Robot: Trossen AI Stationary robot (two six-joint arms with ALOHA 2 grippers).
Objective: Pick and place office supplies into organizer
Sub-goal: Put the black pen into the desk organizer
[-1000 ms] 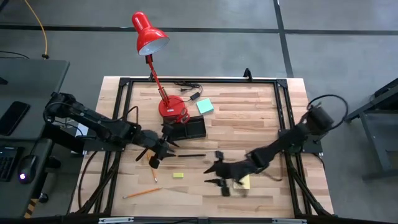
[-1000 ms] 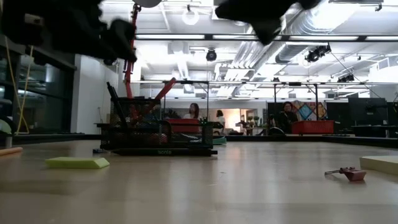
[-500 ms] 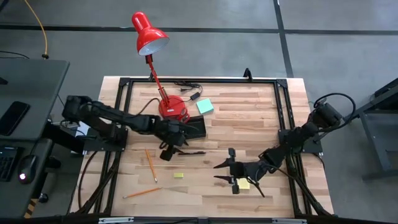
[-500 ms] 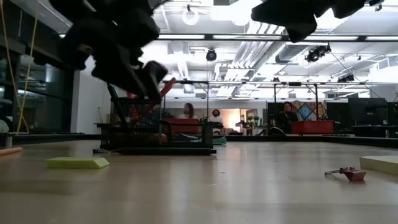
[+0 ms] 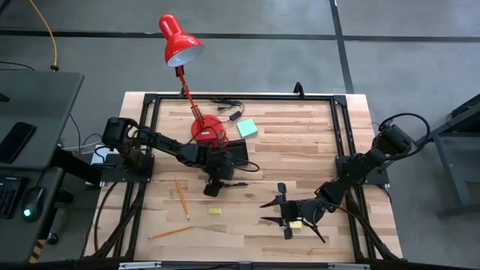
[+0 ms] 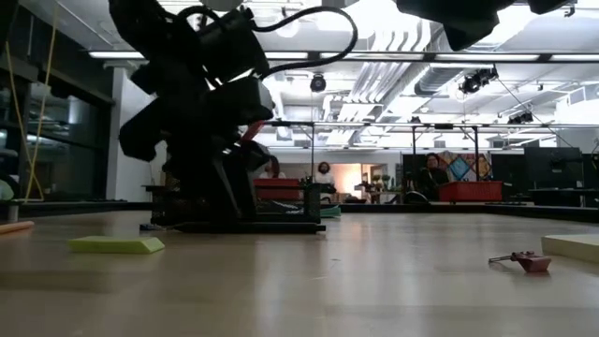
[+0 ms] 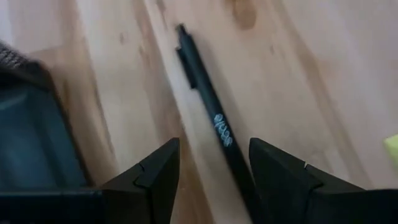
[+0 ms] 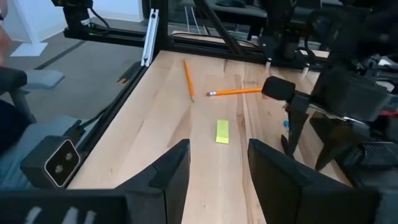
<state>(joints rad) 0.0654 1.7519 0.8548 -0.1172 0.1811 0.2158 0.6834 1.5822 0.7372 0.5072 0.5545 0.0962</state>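
A black pen (image 5: 234,184) lies flat on the table just near of the black organizer (image 5: 234,155), which stands beside the red lamp base. My left gripper (image 5: 214,187) is open and low over the pen's left end. In the left wrist view its fingers (image 7: 214,146) stand on either side of the pen (image 7: 208,106). My right gripper (image 5: 274,211) is open and empty at the near right, beside a yellow sticky pad (image 5: 296,223). A teal pad (image 5: 247,128) lies right of the lamp base. Two orange pencils (image 5: 181,199) (image 5: 171,232) and a yellow-green piece (image 5: 215,211) lie near left.
The red desk lamp (image 5: 206,131) and a black cable (image 5: 229,114) are at the far middle. A black frame (image 5: 337,101) runs round the table. A small red-tipped item (image 6: 524,260) lies on the table in the low view. Bare wood shows at the far right.
My left gripper has gone from the pencil toward the table's right edge and down, and now stands over the black pen by the organizer. My right gripper has drawn back a little toward the right edge, covering more of the yellow pad.
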